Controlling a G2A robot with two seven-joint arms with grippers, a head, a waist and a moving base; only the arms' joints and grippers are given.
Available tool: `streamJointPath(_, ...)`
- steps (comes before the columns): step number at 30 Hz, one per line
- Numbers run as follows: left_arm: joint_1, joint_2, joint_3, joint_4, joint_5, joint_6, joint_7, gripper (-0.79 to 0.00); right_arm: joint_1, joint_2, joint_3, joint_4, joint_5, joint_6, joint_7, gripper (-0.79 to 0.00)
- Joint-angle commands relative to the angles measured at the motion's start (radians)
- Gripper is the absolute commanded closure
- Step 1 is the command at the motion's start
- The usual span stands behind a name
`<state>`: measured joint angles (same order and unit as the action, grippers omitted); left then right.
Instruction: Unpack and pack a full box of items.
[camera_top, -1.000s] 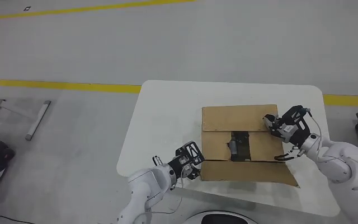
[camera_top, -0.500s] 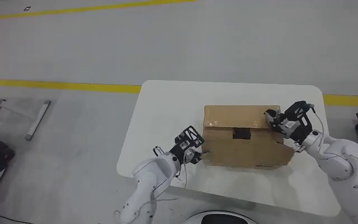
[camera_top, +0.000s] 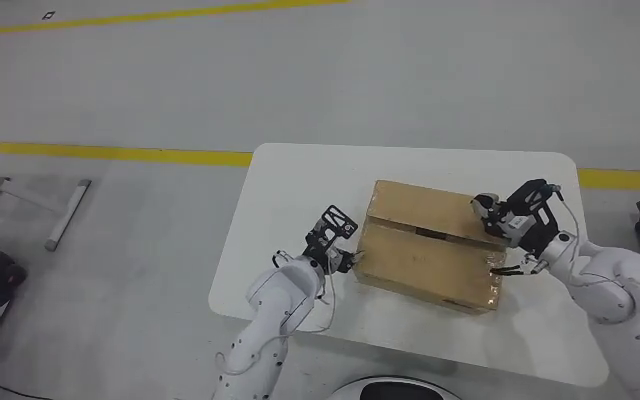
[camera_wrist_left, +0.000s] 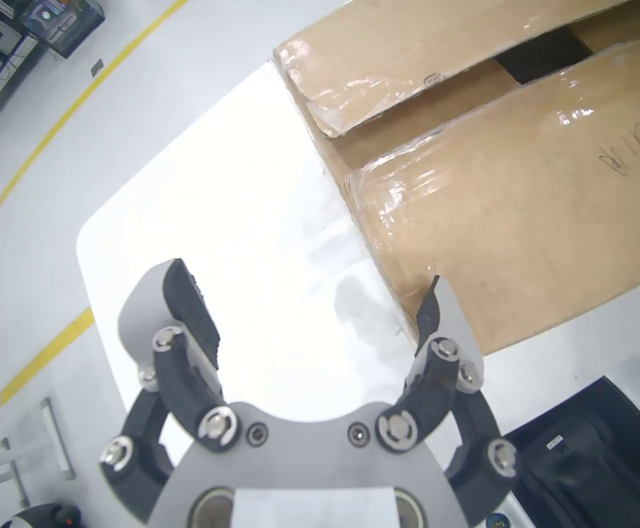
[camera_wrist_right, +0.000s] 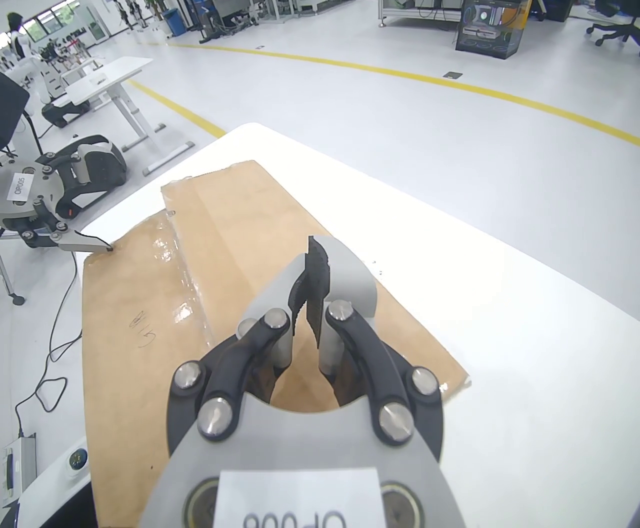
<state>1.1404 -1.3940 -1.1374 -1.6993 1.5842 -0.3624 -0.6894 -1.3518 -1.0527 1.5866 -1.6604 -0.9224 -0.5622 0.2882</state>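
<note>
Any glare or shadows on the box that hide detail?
Left wrist view: the tape on the box glares brightly, and a soft shadow lies on the table ahead of the left hand. Right wrist view: glare along the taped seam. Top view: even light, no glare.

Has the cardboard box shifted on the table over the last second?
Yes. The cardboard box has swung askew: its edges ran parallel to the far edge of the table; now its right end sits nearer the robot.
</note>
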Motion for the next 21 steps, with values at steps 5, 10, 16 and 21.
streamJointPath(5,-0.011,-0.002,0.017,0.002,0.0,0.012,-0.011,-0.785,-0.016,-0.005,-0.039,-0.073,0.011,0.046,-0.001,0.0)
streamJointPath(10,-0.014,-0.001,0.021,0.002,0.004,0.015,-0.013,-0.785,-0.043,-0.014,-0.113,-0.099,-0.074,0.106,-0.028,0.0)
streamJointPath(16,0.0,0.003,0.005,-0.025,0.0,0.028,-0.023,-0.785,-0.057,-0.02,-0.156,-0.079,-0.107,0.154,-0.049,0.0)
streamJointPath(21,0.036,0.014,-0.024,-0.081,0.036,0.012,-0.03,-0.785,-0.058,-0.022,-0.159,-0.071,-0.105,0.169,-0.047,0.0)
